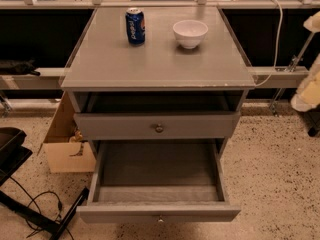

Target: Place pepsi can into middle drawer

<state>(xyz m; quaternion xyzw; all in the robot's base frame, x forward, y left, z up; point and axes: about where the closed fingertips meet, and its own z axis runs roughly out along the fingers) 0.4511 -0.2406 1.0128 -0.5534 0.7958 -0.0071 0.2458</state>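
The pepsi can (135, 26) stands upright at the back left of the grey cabinet top (150, 64), dark blue with a silver top. The middle drawer (159, 171) is pulled wide open below, its grey tray empty, with a small knob (160, 218) on its front. My gripper is only partly in view. Only a pale part of it shows at the right edge, well away from the can and the drawer.
A white bowl (190, 33) sits to the right of the can. The upper drawer front (159, 126) with a round knob stands slightly out. A cardboard box (65, 144) and dark cables (35, 209) lie on the floor at the left. A rail (280, 74) runs behind.
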